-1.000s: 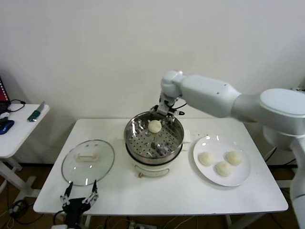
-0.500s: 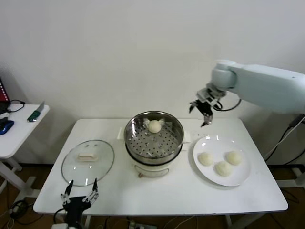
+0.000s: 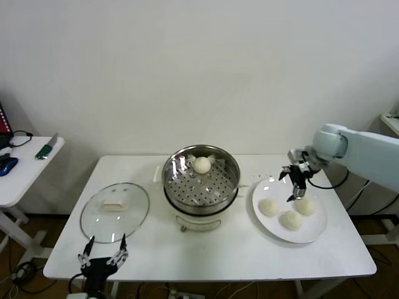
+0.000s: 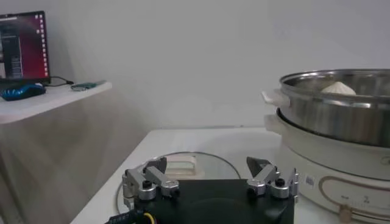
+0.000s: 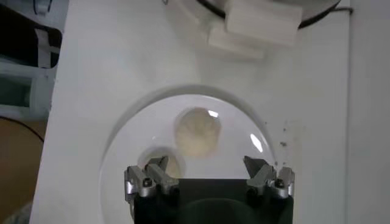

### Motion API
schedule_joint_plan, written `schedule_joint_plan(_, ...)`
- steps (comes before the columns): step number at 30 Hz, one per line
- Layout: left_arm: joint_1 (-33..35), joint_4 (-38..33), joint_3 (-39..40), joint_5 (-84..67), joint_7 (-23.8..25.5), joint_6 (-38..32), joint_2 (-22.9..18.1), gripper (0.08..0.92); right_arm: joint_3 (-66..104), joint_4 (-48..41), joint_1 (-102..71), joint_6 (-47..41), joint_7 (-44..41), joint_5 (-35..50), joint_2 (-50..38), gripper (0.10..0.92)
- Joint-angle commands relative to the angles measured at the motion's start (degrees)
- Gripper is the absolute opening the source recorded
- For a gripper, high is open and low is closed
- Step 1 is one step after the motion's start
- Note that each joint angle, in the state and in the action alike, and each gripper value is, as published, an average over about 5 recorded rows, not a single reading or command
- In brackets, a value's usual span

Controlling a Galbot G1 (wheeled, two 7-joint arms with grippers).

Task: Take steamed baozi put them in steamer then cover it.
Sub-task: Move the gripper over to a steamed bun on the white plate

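The steamer (image 3: 201, 182) stands mid-table on its white pot base, with one steamed baozi (image 3: 202, 165) lying at its far side. Three more baozi (image 3: 269, 207) (image 3: 291, 219) (image 3: 305, 206) rest on the white plate (image 3: 315, 227) to the right. My right gripper (image 3: 290, 184) hovers open and empty above the plate's far edge; its wrist view looks down on one baozi (image 5: 198, 131) and a second (image 5: 166, 165) partly behind a finger. The glass cover (image 3: 115, 210) lies flat at the left. My left gripper (image 3: 103, 257) is parked open at the table's front edge.
A small side table (image 3: 25, 168) with a mouse and a green-handled tool stands at the far left. The left wrist view shows the steamer (image 4: 341, 106) with the baozi (image 4: 338, 88) peeking over its rim, and the cover (image 4: 195, 167) just ahead of the left gripper (image 4: 210, 176).
My right arm has swung from over the steamer, where it left a baozi, rightward and down to above the plate. The left arm has not moved.
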Motion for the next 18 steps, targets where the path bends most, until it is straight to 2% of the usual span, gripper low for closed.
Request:
schedule_joint_plan(1, 0.09, 0.16, 0.12, 0.08, -0.01, -0.04, -0.12, 0.823, 7.79, -2.17, -13.7, -4.55, 2.42, -2.98, -0.8, 0.823)
schedule_joint_plan(18, -0.45, 1.34, -0.36, -0.05, 0.03, -0.1, 0.04, 0.823, 12.26, -14.82, -17.96, -3.32, 2.96, -5.5, 10.68, 0.823)
